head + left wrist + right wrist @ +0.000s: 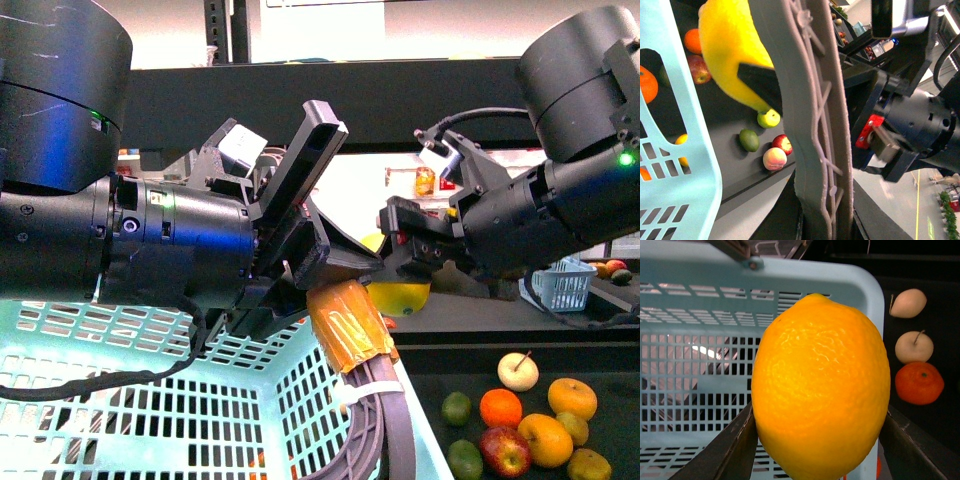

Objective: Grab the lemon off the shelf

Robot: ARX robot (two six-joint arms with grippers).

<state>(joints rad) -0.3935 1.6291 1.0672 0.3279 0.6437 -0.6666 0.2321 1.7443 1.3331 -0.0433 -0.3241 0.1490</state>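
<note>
Already lifted: the lemon [820, 390] is off the shelf [600, 365].
The right gripper's [402, 272] fingers [725, 450] clench it in mid-air by the pale blue basket [150, 400] rim, with loose fruit on the shelf at 5 o'clock. The left gripper [345, 190] clamps the basket handle [815, 125]. The pick looks done; lowering the lemon into the basket at 7 o'clock likely remains.

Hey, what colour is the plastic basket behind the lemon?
Pale blue; the basket shows best in the right wrist view.
</note>
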